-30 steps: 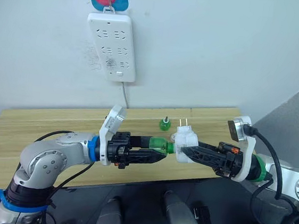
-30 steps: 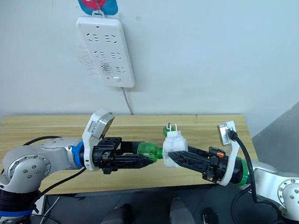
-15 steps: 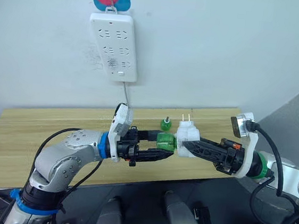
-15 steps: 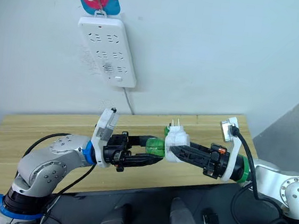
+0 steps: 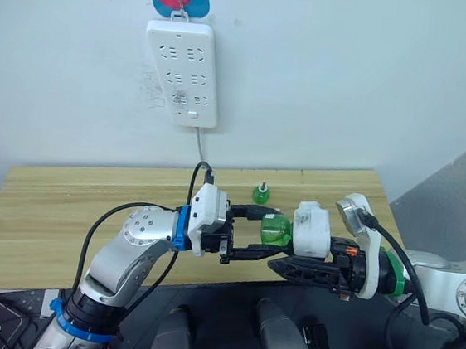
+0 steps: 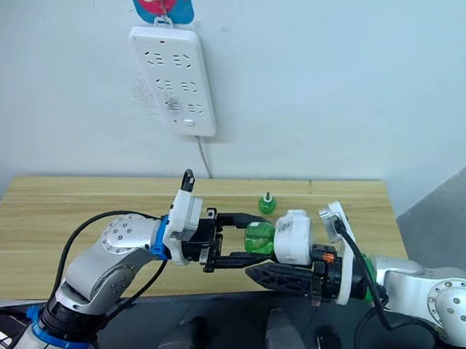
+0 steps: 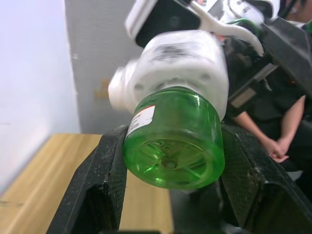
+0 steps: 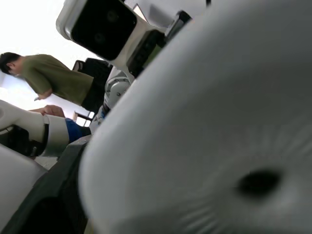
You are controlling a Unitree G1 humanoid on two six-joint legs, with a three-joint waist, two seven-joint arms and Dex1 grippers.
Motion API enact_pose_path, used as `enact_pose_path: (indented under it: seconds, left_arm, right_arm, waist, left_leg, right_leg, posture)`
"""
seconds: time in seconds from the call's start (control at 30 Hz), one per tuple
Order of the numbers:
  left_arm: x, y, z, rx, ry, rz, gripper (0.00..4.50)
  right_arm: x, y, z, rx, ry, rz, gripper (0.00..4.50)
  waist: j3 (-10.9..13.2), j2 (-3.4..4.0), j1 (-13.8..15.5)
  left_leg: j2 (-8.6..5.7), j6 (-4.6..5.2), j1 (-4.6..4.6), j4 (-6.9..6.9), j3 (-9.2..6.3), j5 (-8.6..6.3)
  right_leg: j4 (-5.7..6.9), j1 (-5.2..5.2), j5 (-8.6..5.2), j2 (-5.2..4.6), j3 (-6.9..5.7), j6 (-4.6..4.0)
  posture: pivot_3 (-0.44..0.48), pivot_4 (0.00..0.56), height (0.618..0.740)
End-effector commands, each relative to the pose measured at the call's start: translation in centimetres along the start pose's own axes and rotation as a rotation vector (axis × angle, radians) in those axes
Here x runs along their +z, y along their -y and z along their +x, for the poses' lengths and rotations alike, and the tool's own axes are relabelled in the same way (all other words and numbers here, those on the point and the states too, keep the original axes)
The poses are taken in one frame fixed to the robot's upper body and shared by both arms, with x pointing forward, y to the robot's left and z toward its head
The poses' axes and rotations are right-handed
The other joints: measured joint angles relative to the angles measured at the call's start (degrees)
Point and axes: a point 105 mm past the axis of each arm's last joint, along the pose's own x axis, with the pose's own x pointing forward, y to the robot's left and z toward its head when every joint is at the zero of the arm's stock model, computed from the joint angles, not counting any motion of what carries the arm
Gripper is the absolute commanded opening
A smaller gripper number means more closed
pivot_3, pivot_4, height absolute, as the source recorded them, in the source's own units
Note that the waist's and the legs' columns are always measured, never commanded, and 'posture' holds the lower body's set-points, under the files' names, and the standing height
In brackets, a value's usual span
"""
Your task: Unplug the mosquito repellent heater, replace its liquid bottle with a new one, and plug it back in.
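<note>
The white mosquito repellent heater [image 5: 312,229] hangs in the air over the table's front edge, with my right gripper [image 5: 302,250] open beside it on the right. Its vent hole [image 8: 258,183] shows close up in the right wrist view. A green bottle [image 5: 275,229], which looks like the new one, has its neck hidden inside the heater. My left gripper [image 5: 267,232] is shut on this bottle's body [image 7: 173,146], one finger [image 7: 105,185] on each side. A small green bottle with a thin bare stem, the liquid bottle [image 5: 259,194], stands upright on the table behind them.
The long white power strip [image 5: 182,73] hangs on the wall above the wooden table [image 5: 63,207], its cord running down behind the table. A person [image 8: 53,80] is in the background beyond the table's front.
The joined bottle and heater have moved lower and slightly right. My left wrist has rolled, so the heater's prongs no longer point up. My left wrist has turned and its elbow has tucked in.
</note>
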Motion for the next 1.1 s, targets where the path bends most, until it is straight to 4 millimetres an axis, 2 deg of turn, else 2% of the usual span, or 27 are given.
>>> enact_pose_path:
  seconds: [0.03, 0.17, 0.27, 0.43, 0.53, 0.67, 0.7, 0.8, 0.87, 1.0, 1.1]
  left_arm:
    - [1.3, -0.6, 0.4, 0.029, 0.054, 0.057, 2.4]
    - [1.5, -1.0, 0.4, 0.066, 0.069, 0.063, 2.4]
    - [1.4, -1.3, 0.1, 0.089, 0.07, 0.025, 2.4]
    - [1.0, -1.0, -0.6, 0.055, 0.036, -0.084, 2.4]
    - [0.5, -0.1, -1.4, -0.006, -0.012, -0.158, 2.4]
    - [0.5, 1.2, -1.9, -0.1, -0.052, -0.279, 2.4]
    - [0.5, 1.5, -2.0, -0.126, -0.062, -0.297, 2.4]
    - [0.9, 2.0, -2.0, -0.163, -0.068, -0.352, 2.4]
    - [1.3, 2.1, -1.9, -0.166, -0.056, -0.382, 2.4]
    - [1.9, 1.3, -1.6, -0.12, -0.017, -0.413, 2.4]
    - [2.0, 0.2, -1.6, -0.056, 0.001, -0.41, 2.4]
  right_arm:
    - [-0.5, -1.1, 0.0, 0.024, -0.047, -0.082, 4.5]
    - [-1.2, -1.2, -0.6, 0.005, -0.1, -0.15, 4.5]
    - [-1.3, -0.7, -1.8, -0.054, -0.114, -0.26, 4.5]
    - [-1.2, 0.8, -5.4, -0.154, -0.134, -0.289, 2.83]
    - [0.3, 2.0, -7.6, -0.218, -0.104, -0.288, 1.67]
    - [2.6, 4.0, -7.8, -0.28, -0.03, -0.358, 0.21]
    - [3.2, 4.5, -7.5, -0.288, -0.011, -0.374, 0.0]
    - [4.0, 5.1, -5.6, -0.247, 0.003, -0.41, 0.0]
    - [3.7, 4.8, -4.0, -0.182, -0.015, -0.411, 0.0]
    - [2.3, 3.2, -1.9, -0.06, -0.067, -0.395, 0.0]
    - [1.4, 1.6, -1.5, 0.002, -0.098, -0.368, 0.0]
  waist:
    - [0.0, 0.0, 0.0]
    - [0.0, 0.0, 0.1]
    - [0.0, 0.0, 0.2]
    - [0.0, -0.01, 0.4]
    - [0.0, -0.01, 0.0]
    - [0.0, -0.01, -0.5]
    - [0.0, -0.01, -0.6]
    - [0.0, 0.0, -0.9]
    - [0.0, -0.01, -0.9]
    - [0.0, 0.0, -0.3]
    - [0.0, -0.01, 0.1]
  left_leg:
    - [0.0, 0.0, 0.0, 0.01, 0.01, 0.0]
    - [0.0, 0.0, 0.0, 0.0, 0.0, 0.0]
    - [0.0, 0.0, 0.0, -0.02, -0.01, 0.0]
    - [-0.01, 0.0, 0.01, 0.02, 0.0, 0.0]
    - [0.0, 0.0, 0.03, 0.08, 0.05, 0.0]
    - [-0.01, 0.0, 0.05, 0.09, 0.07, 0.0]
    - [-0.01, -0.01, 0.06, 0.09, 0.1, 0.0]
    - [-0.02, -0.01, 0.06, 0.05, 0.1, 0.0]
    - [0.0, 0.0, 0.06, -0.01, 0.08, 0.0]
    - [0.0, 0.0, 0.03, -0.03, 0.02, -0.01]
    - [0.0, 0.0, 0.01, -0.02, 0.01, -0.01]
  right_leg:
    - [0.0, 0.01, 0.0, 0.0, 0.0, 0.0]
    - [-0.01, 0.01, 0.08, 0.0, -0.01, 0.14]
    - [-0.01, 0.01, 0.11, 0.0, -0.02, 0.21]
    - [0.0, 0.02, 0.1, -0.01, -0.01, 0.2]
    - [0.01, 0.03, 0.03, 0.0, 0.03, 0.05]
    - [0.02, 0.04, 0.03, 0.0, 0.07, 0.03]
    - [0.02, 0.04, 0.03, 0.0, 0.1, 0.04]
    - [0.03, 0.02, 0.03, 0.0, 0.09, 0.03]
    - [0.01, 0.01, 0.07, 0.01, 0.06, 0.12]
    - [0.02, 0.0, 0.16, 0.01, 0.0, 0.36]
    - [0.0, 0.01, 0.15, 0.01, 0.0, 0.38]
  posture:
    - [-0.197, 0.26, 0.74]
    - [-0.196, 0.258, 0.74]
    - [-0.199, 0.258, 0.74]
    - [-0.207, 0.258, 0.74]
    - [-0.209, 0.258, 0.74]
    - [-0.206, 0.256, 0.74]
    - [-0.203, 0.256, 0.74]
    - [-0.2, 0.257, 0.74]
    - [-0.198, 0.258, 0.74]
    - [-0.187, 0.262, 0.74]
    - [-0.186, 0.263, 0.74]
